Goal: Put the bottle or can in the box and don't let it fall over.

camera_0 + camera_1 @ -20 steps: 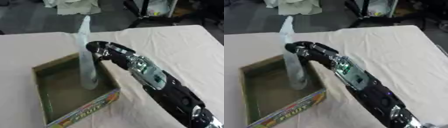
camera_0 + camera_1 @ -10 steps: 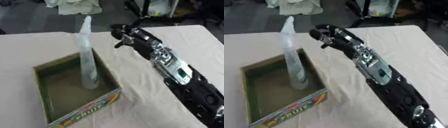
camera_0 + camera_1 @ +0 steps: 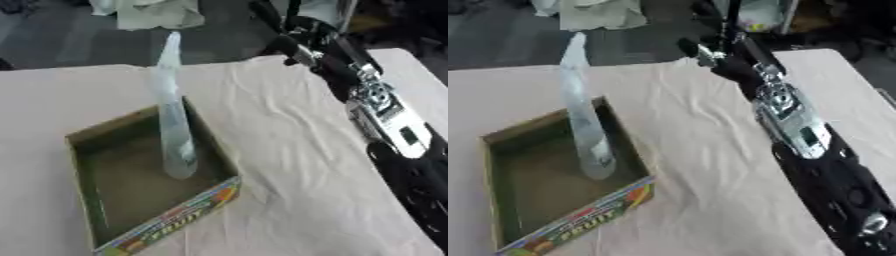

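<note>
Bottle [image 3: 173, 125] upright in box [image 3: 96, 220] at table's [image 3: 289, 165] left, right hand [image 3: 710, 52] far behind-right

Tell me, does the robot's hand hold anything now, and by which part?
Nothing is held. The right hand is up at the table's far edge, apart from the bottle, which stands alone in the box.
</note>
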Motion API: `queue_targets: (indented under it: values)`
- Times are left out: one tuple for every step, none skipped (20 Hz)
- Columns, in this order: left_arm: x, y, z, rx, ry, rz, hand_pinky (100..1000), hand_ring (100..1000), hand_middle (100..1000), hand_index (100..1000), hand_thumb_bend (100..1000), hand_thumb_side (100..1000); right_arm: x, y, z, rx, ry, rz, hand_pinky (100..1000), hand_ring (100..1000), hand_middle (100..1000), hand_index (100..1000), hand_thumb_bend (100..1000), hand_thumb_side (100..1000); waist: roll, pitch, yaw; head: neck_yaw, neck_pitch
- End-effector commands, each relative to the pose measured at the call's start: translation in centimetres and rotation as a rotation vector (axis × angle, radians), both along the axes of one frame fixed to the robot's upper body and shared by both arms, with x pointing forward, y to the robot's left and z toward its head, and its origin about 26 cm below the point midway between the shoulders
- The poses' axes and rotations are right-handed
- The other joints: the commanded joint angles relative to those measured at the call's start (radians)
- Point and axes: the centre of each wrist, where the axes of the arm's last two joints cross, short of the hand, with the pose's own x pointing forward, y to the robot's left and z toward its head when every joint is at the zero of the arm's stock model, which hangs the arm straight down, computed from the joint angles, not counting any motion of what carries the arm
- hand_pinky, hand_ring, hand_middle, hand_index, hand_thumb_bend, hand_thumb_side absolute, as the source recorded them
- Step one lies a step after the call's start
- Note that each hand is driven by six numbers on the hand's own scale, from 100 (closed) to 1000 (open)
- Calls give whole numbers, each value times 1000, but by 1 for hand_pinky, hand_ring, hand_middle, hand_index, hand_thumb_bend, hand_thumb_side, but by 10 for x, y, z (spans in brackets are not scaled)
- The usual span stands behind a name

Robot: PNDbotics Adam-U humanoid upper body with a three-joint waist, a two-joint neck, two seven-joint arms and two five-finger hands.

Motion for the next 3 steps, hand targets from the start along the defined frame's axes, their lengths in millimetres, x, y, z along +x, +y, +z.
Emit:
queue_targets:
  values:
    - [0, 8, 11, 31, -23, 14, 796, 785, 705, 747, 565, 756, -1, -22, 12, 27, -47, -88, 665, 913, 966, 874, 676, 442, 3, -12, -1, 4, -13]
    - [0, 8, 11, 30, -24, 15, 796, 785, 705, 747, 565, 756, -1, -27, 10, 37, -49, -112, 666, 913, 966, 874, 676, 440, 4, -12, -1, 6, -14]
    - [0, 8, 11, 30, -24, 16, 796, 785, 705, 747, 566, 756, -1, -32, 9, 45, -48, -134, 666, 914, 967, 874, 678, 435, 4, -13, -1, 7, -15]
